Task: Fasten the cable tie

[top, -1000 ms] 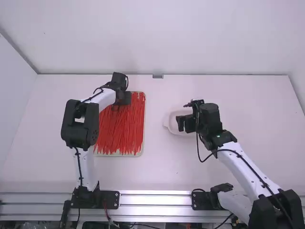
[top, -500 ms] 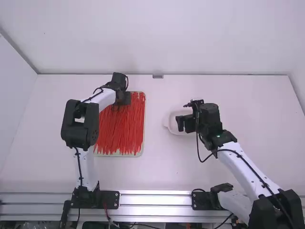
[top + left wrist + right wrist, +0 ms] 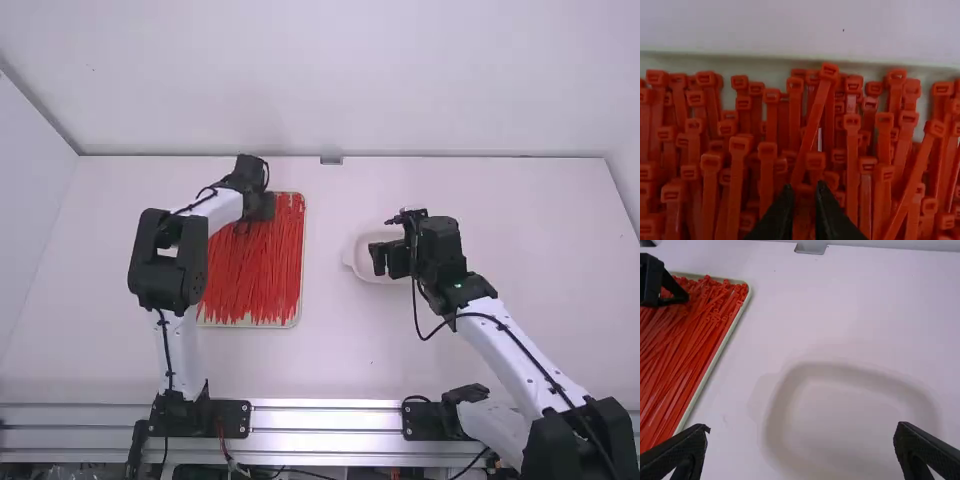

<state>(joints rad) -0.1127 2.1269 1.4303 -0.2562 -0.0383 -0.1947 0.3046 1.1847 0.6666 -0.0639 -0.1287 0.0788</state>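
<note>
A heap of red cable ties [image 3: 258, 262] lies on a pale tray [image 3: 296, 322] left of the middle. My left gripper [image 3: 256, 206] is down at the heap's far end. Seen from the left wrist, its black fingers [image 3: 783, 206] are closing on one slanted red tie [image 3: 813, 125], whose head lies near the tray's far rim. My right gripper [image 3: 384, 258] hovers over a shallow white dish [image 3: 356, 254]. In the right wrist view the right gripper [image 3: 801, 429] stands wide open above the dish [image 3: 845, 415], with nothing between its fingers.
The tray's near-right edge [image 3: 715, 365] lies a short way left of the dish. A small grey bracket [image 3: 331, 158] sits at the table's far edge. Bare white table spreads to the right and toward the front.
</note>
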